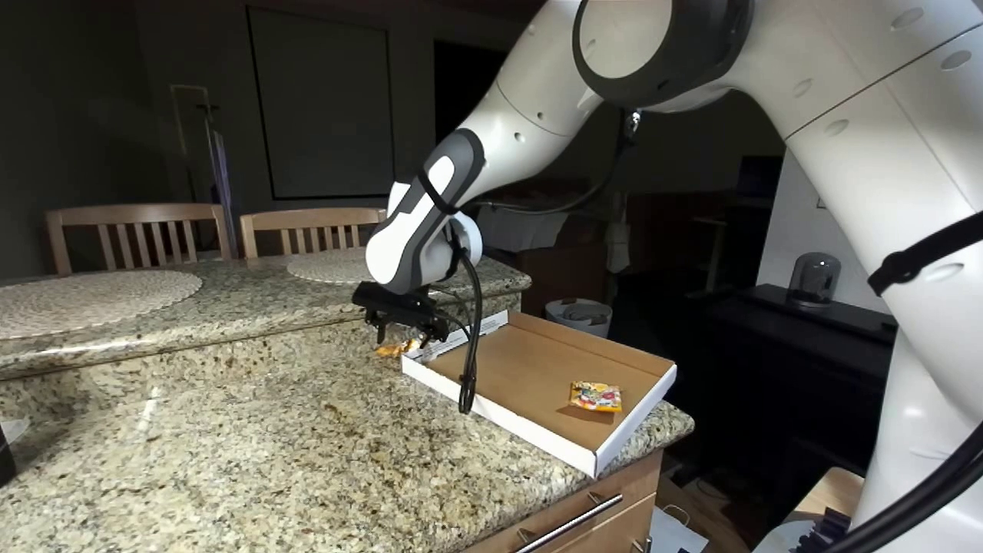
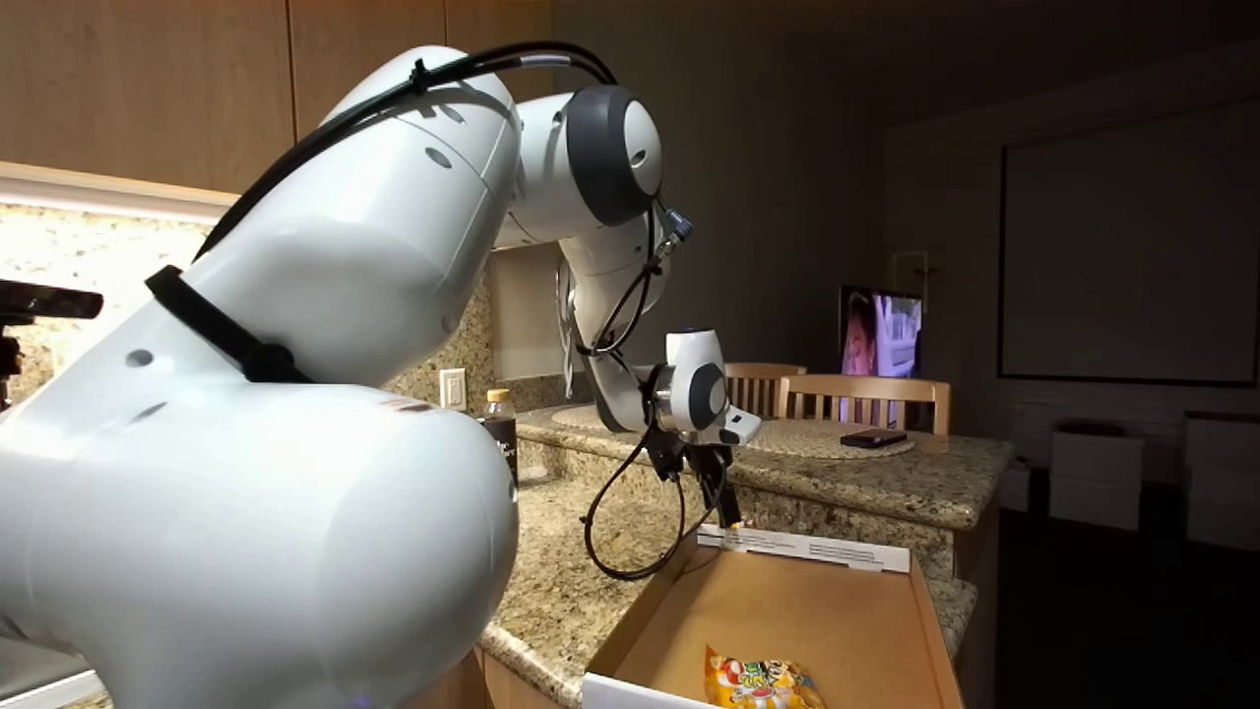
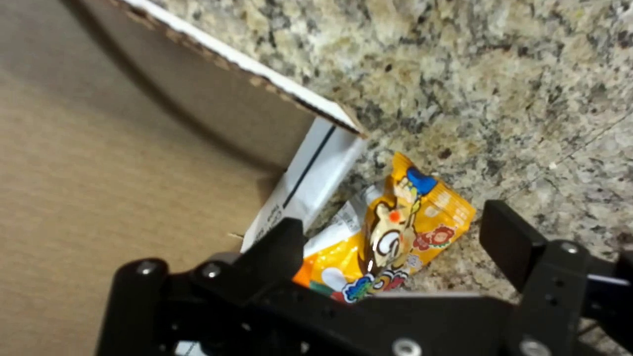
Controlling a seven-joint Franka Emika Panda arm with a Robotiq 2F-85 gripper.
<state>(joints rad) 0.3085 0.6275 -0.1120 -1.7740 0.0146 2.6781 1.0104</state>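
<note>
One crinkled orange packet (image 3: 390, 237) lies on the speckled stone bench (image 3: 474, 74), low in the wrist frame's middle. The end effector (image 3: 393, 230) stands spread, with this packet seen in its gap. Just beside, at the left, is one shallow cardboard box (image 3: 222, 96); in an exterior view, a second packet (image 1: 595, 396) lies inside, lower right.

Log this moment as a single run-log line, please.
hand: open, nothing gripped | nearest: orange cartoon-print snack packet, on granite countertop beside shallow cardboard box | inside box: another snack packet
</note>
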